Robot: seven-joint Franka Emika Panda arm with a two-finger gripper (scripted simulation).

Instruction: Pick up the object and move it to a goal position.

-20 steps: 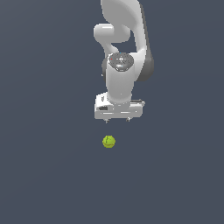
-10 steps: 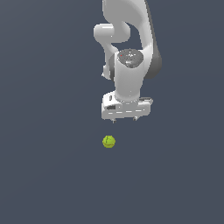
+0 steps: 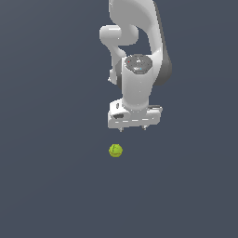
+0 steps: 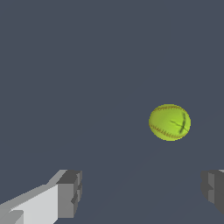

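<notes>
Plain dark grey surface carries the small yellow-green ball with thin seam lines, lying untouched just ahead of the white robot arm's gripper; jaws spread wide, empty. Grasp, lift and transfer all remain.

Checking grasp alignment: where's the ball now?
In the exterior view the ball lies on the dark floor just below the open claw, slightly to that view's left of it, untouched.
</notes>
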